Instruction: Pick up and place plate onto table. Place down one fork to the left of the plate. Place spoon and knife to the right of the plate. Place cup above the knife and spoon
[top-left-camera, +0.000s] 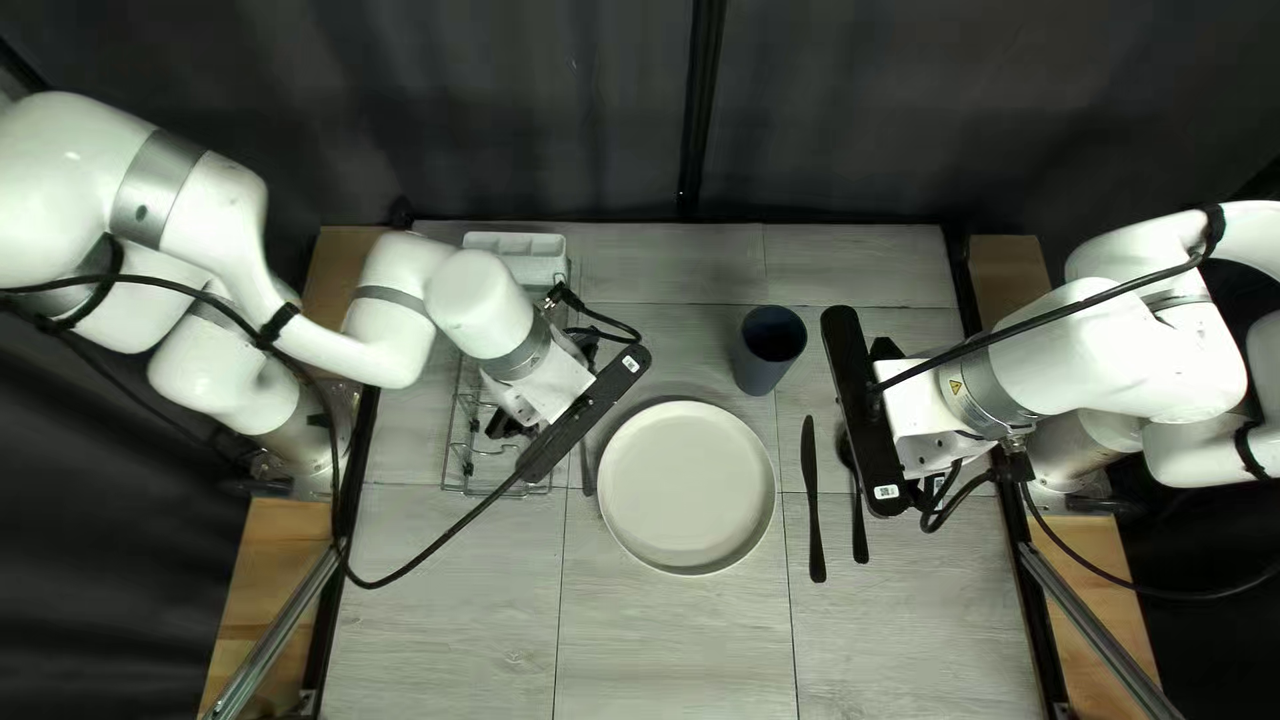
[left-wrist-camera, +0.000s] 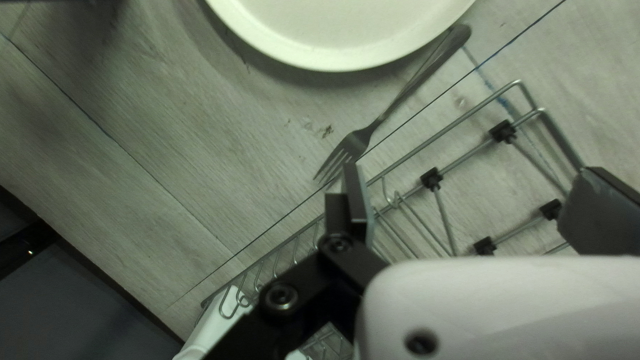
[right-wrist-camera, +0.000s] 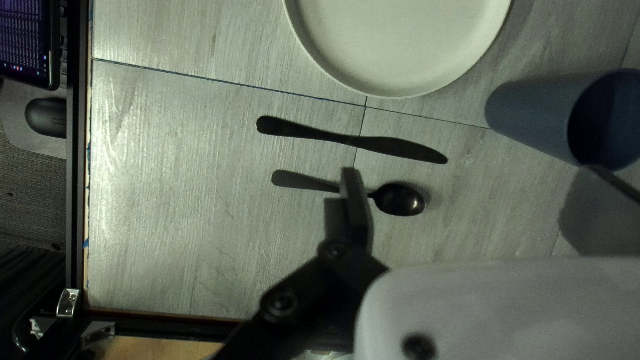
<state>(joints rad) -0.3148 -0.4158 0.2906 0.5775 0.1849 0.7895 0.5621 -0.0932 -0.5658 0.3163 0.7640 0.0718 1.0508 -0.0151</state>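
With left tool (left-wrist-camera: 470, 190) and right tool (right-wrist-camera: 470, 187) released, seemingly nothing remains: round cream plate (top-left-camera: 687, 487) mid-frame from above, silver metal fork (left-wrist-camera: 430, 70) left, black metal knife (top-left-camera: 812, 507) and spoon (top-left-camera: 859, 523) right, tapered blue cup (top-left-camera: 767, 354) up-left of both.

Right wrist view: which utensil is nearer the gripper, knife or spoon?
The spoon, with its rounded bowl, its handle partly hidden by a finger; the knife lies farther off, between spoon and plate.
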